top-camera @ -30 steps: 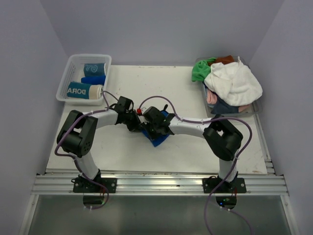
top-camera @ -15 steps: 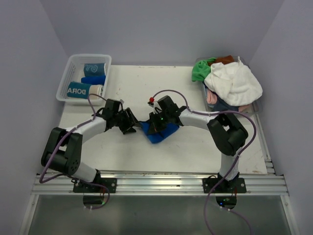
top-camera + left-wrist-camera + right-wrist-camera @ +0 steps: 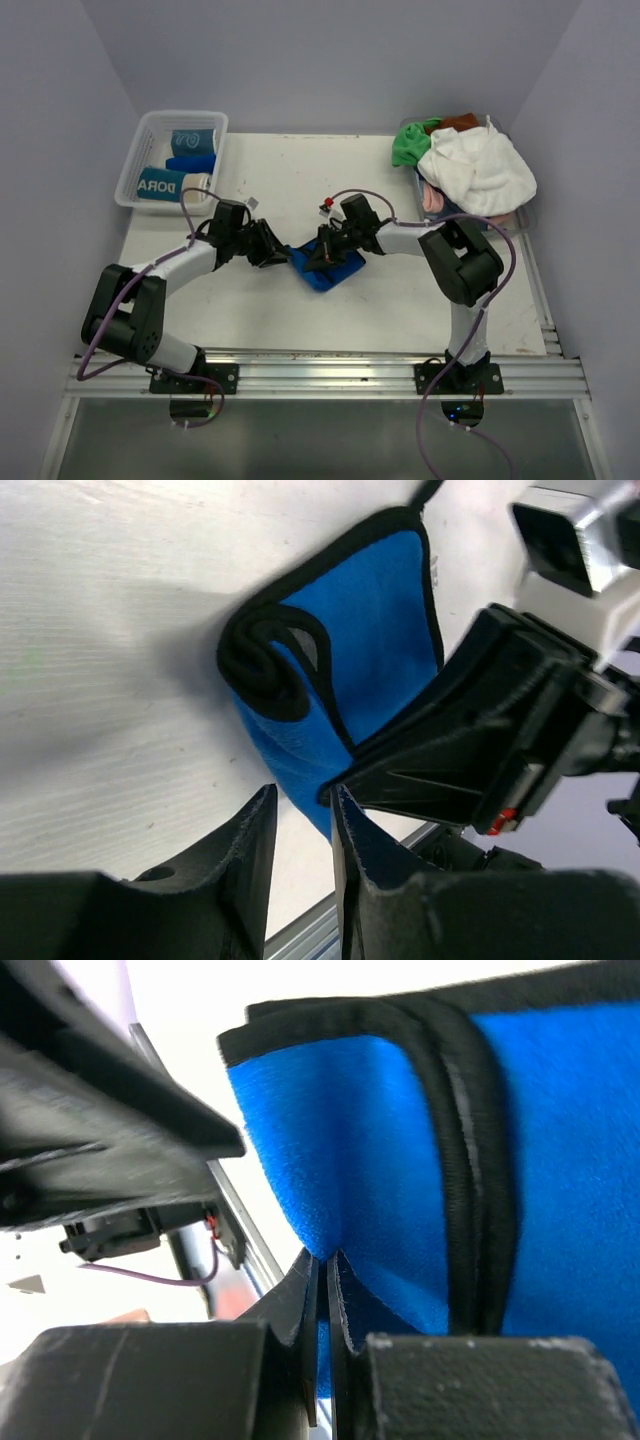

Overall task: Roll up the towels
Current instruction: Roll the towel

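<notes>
Blue towel (image 3: 330,273) at worktop (image 3: 300,170) centre, one end curled into loose roll. Right fingers (image 3: 285,1302) pressed together, pinching towel's folded edge. Left fingers (image 3: 250,850) narrowly spread, gripping nothing, tips just beside towel's edge.

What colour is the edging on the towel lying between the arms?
Black, bordering the royal blue towel; clearest in the left wrist view.

The white table (image 3: 300,180) carries a white basket (image 3: 131,170) at its far left corner and a clear bin (image 3: 427,228) at its far right corner. A metal rail (image 3: 320,378) runs along its near edge.
</notes>
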